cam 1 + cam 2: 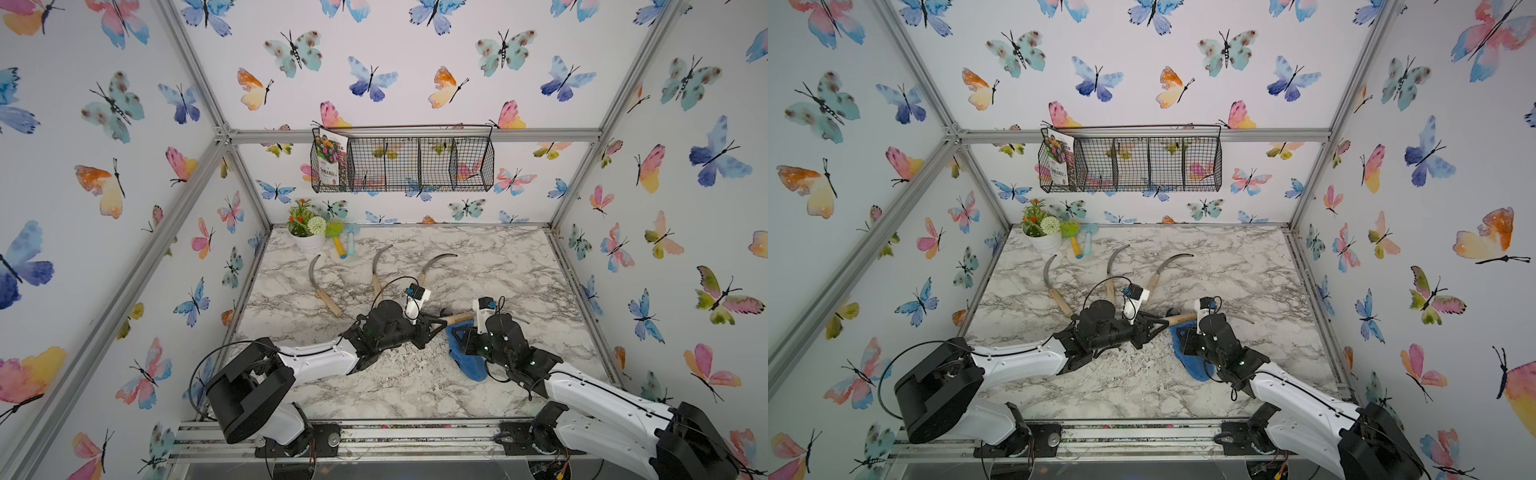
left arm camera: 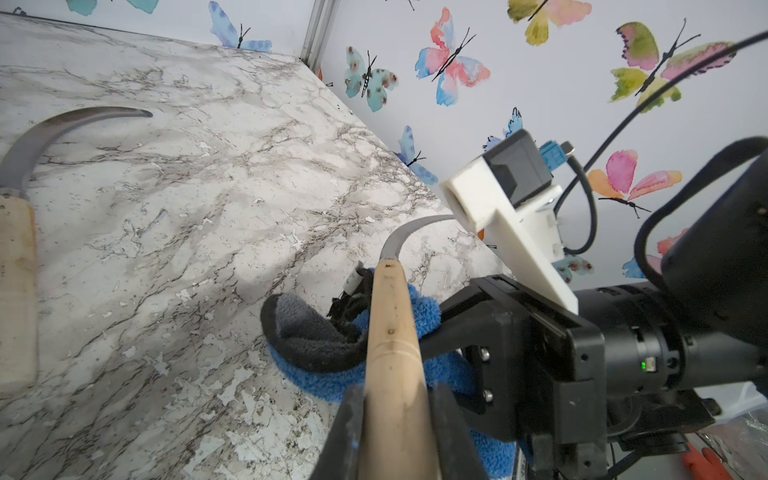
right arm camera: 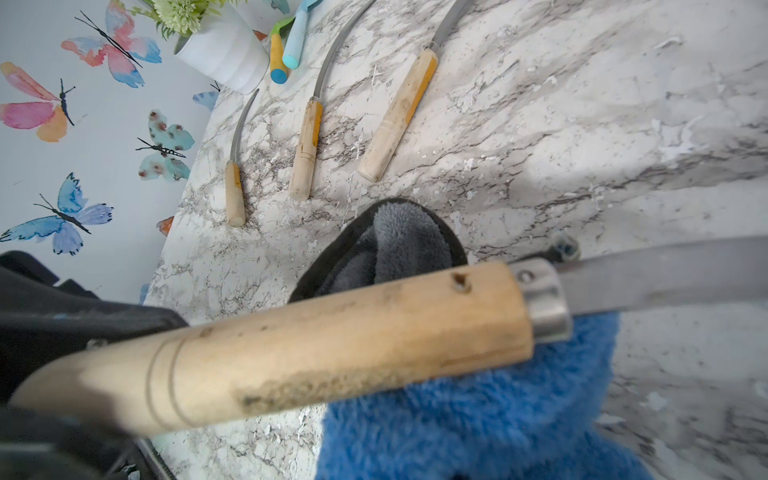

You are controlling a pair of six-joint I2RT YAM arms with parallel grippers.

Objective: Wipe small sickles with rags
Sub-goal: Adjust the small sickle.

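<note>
My left gripper [image 1: 440, 322] [image 2: 395, 399] is shut on the pale wooden handle of one small sickle [image 1: 457, 319] [image 2: 392, 332] [image 3: 332, 345]. Its grey blade [image 1: 1241, 319] points right, past the right wrist. The fluffy blue rag [image 1: 469, 365] [image 1: 1192, 365] [image 3: 478, 415] bunches under that handle, dark cuff turned up. My right gripper [image 1: 455, 332] sits on the rag's upper end, shut on it; its fingertips are hidden in the right wrist view. Three more sickles [image 1: 320, 282] [image 1: 378, 270] [image 1: 432, 266] lie on the marble table behind the arms.
A white flower pot [image 1: 309, 239] and yellow and light-blue toy tools [image 1: 343, 245] stand at the back left corner. A black wire basket [image 1: 403, 164] with a seed packet hangs on the back wall. Butterfly-papered walls close three sides.
</note>
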